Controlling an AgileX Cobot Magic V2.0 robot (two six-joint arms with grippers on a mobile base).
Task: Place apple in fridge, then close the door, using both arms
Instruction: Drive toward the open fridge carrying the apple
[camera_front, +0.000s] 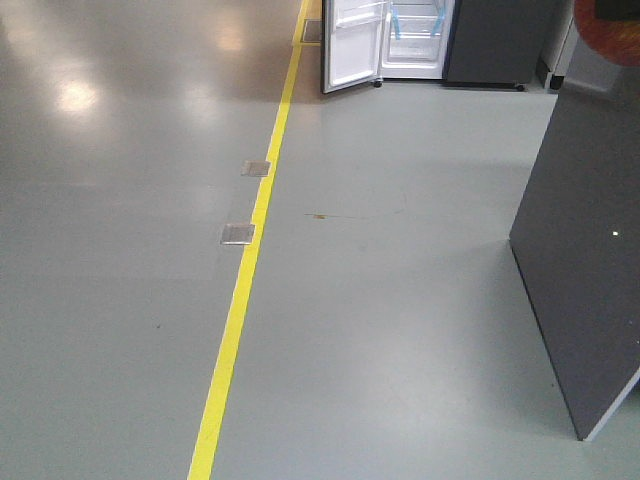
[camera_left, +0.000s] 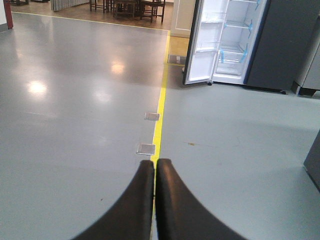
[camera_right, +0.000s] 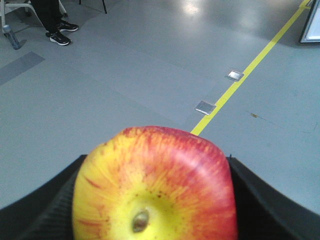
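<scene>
- The round red-and-yellow apple sits inside the right claw, which is closed on its two sides.
- The left claw is pressed fully together and holds nothing.
- The tall dark grey-blue fridge, its white-faced door open, stands far ahead of the left claw, slightly to the right.
- I judge the apple firm, rather light and smooth-skinned, so slippery. The grip is best across the widest part, without hard squeezing.

We're in a big open test hall: glossy grey floor, yellow line running to twelve o'clock past metal floor plates, lone fridge at one o'clock.
</scene>
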